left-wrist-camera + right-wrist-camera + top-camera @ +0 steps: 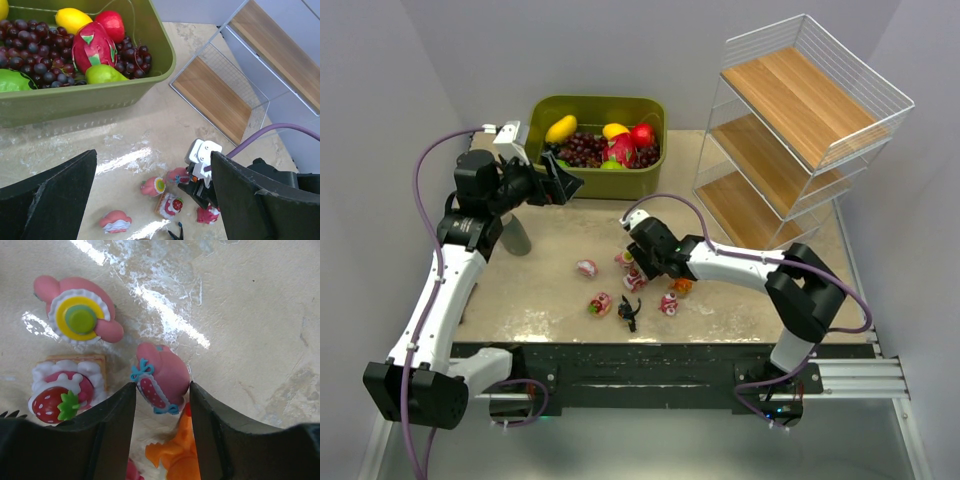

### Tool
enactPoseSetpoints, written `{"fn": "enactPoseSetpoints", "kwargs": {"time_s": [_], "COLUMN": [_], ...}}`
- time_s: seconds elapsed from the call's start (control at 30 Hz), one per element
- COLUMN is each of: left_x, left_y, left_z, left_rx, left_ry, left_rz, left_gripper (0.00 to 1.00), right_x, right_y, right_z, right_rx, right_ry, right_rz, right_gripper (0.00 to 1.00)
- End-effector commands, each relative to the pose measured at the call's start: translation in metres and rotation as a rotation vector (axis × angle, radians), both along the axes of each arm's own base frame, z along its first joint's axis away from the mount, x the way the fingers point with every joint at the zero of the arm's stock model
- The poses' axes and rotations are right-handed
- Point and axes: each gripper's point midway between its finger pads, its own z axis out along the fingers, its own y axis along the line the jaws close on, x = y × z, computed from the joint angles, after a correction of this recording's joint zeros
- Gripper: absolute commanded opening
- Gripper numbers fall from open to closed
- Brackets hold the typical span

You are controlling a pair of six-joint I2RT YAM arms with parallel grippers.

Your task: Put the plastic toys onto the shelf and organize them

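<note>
R gripper (162, 390): fingers pressed on both sides of pink bow toy (165, 370), which sits on the table (540, 300). Disc-faced toy (80, 317) at its 10 o'clock, strawberry cake toy (62, 395) at 8, orange toy (175, 460) at 6, touching. Black spiky toy (628, 312) near table's 6 o'clock edge. L gripper (154, 155): fingers wide apart, empty, beside green bin (610, 183). Shelf (800, 120) at table's 2 o'clock, tiers bare.

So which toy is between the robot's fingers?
The pink toy with the blue bow; the yellow-flower one and strawberry cake lie outside the right end effector.
</note>
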Motion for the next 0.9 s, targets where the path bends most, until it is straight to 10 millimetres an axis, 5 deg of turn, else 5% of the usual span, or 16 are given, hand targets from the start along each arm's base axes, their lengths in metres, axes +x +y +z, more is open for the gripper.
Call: {"fn": "enactPoseSetpoints", "kwargs": {"time_s": [0.0,0.13,0.27,0.37,0.67,0.87], "left_x": [0.0,0.0,-0.001,-0.003,-0.014,-0.008], "left_y": [0.0,0.001,0.001,-0.002,-0.024,-0.021], "left_z": [0.007,0.007,0.005,0.0,-0.036,-0.042], "left_rx": [-0.005,0.001,0.005,0.001,-0.049,-0.028], "left_ry": [-0.022,-0.026,-0.027,-0.024,0.003,0.011], "left_rz": [-0.005,-0.007,-0.01,-0.026,-0.149,-0.119], "left_gripper": [1.0,1.0,1.0,1.0,1.0,1.0], "right_x": [0.02,0.02,0.022,0.02,0.038,0.045], "right_y": [0.012,0.014,0.019,0.02,-0.009,0.0], "right_z": [0.016,0.019,0.032,0.037,0.034,0.042], "right_rx": [0.049,0.065,0.089,0.093,0.099,0.137], "right_ry": [-0.093,-0.093,-0.087,-0.055,-0.002,-0.011], "right_rz": [-0.024,-0.034,-0.033,-0.034,-0.103,-0.099], "right_gripper": [0.5,0.42,0.12,0.0,0.0,0.05]}}
